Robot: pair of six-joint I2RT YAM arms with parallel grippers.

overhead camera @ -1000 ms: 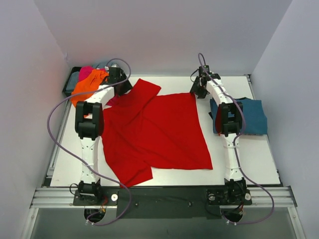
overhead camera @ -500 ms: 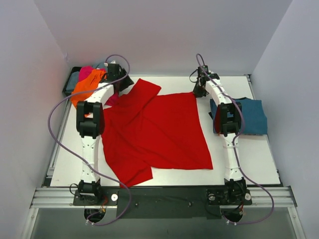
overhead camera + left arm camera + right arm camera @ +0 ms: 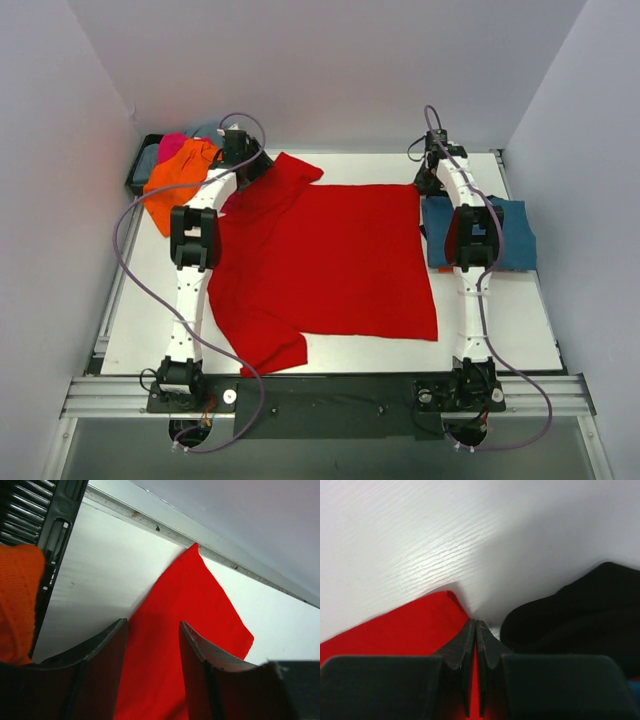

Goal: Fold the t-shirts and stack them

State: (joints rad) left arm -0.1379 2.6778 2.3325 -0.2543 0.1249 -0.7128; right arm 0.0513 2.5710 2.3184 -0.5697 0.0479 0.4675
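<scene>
Got the right gripper (image 3: 476, 630) pressed tight together, pinching the far right corner of the bright red cloth t-shirt (image 3: 330, 260), with a sliver of red showing between the fingertips. Just right of that pinch, spotted a soft black cloth lump (image 3: 575, 610) on the white worktop (image 3: 520, 320). Close to the gripper, but can't tell whether touching.

Over at the left gripper (image 3: 152, 640): partly open, gripping nothing, hanging over the red sleeve at the far left, with red cloth visible down through the gap. Right beside it, got a dark slotted plastic crate (image 3: 62, 515) off the far left corner. Bright orange cloth t-shirt (image 3: 175, 175) spilling over its rim onto the worktop, plus a magenta pink t-shirt (image 3: 172, 145) and a grey-blue t-shirt (image 3: 148, 158) piled inside.

Zooming out, seeing the red t-shirt spread mostly flat across the middle of the worktop. Also got a folded teal blue cloth t-shirt (image 3: 505, 235) parked at the right edge, partly under the right arm, just beside the red one.
</scene>
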